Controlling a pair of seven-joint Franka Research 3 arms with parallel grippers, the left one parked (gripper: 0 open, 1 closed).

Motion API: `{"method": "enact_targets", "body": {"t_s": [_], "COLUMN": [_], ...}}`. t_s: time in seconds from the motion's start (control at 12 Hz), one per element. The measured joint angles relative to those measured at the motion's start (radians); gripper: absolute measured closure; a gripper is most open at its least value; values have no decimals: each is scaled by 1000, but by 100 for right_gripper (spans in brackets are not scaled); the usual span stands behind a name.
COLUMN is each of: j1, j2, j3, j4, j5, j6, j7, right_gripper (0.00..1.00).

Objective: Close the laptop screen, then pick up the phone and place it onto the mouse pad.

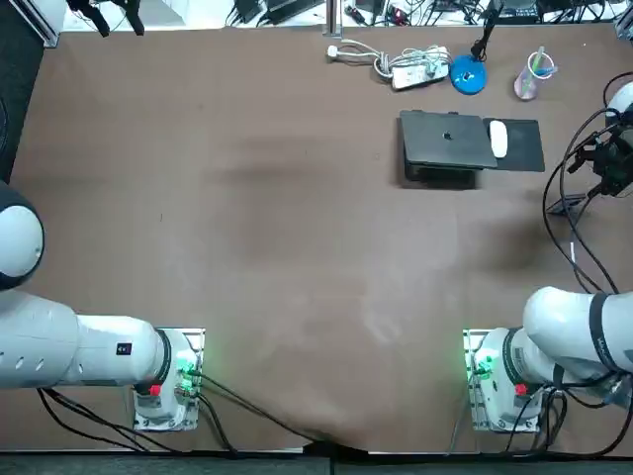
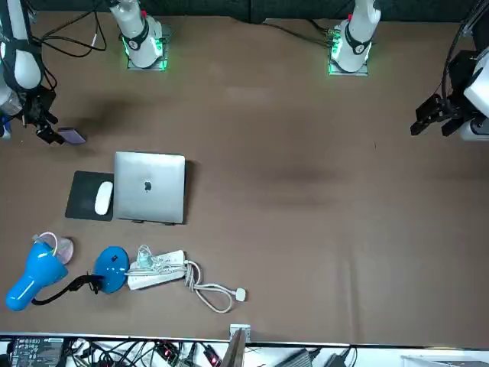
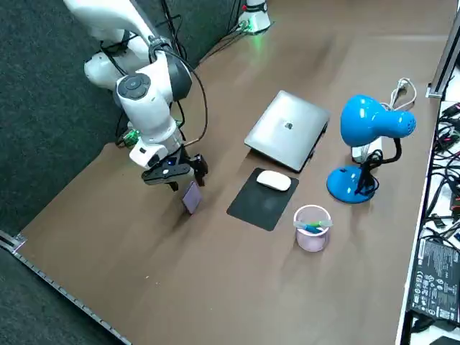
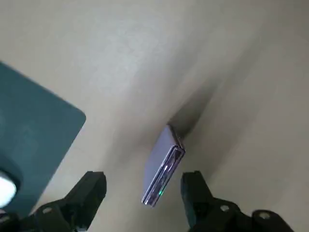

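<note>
Matt silvery metal laptop [image 2: 150, 187]

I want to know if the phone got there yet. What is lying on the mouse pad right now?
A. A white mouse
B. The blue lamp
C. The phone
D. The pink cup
A: a white mouse lies on the mouse pad, while the phone is off the pad, on the table beside it, right under the right gripper.
</note>
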Motion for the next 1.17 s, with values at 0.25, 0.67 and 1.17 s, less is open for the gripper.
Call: {"method": "enact_targets", "body": {"t_s": [0.25, 0.67, 1.17], "j1": [-5, -37, -60], "j2": [1, 7, 39], "j3": [1, 1, 1], "j4": [-3, -25, -32], "j5": [0, 8, 95], "j6": [0, 6, 38], "j7": [117, 247, 250], "right_gripper": [4, 4, 4]}}
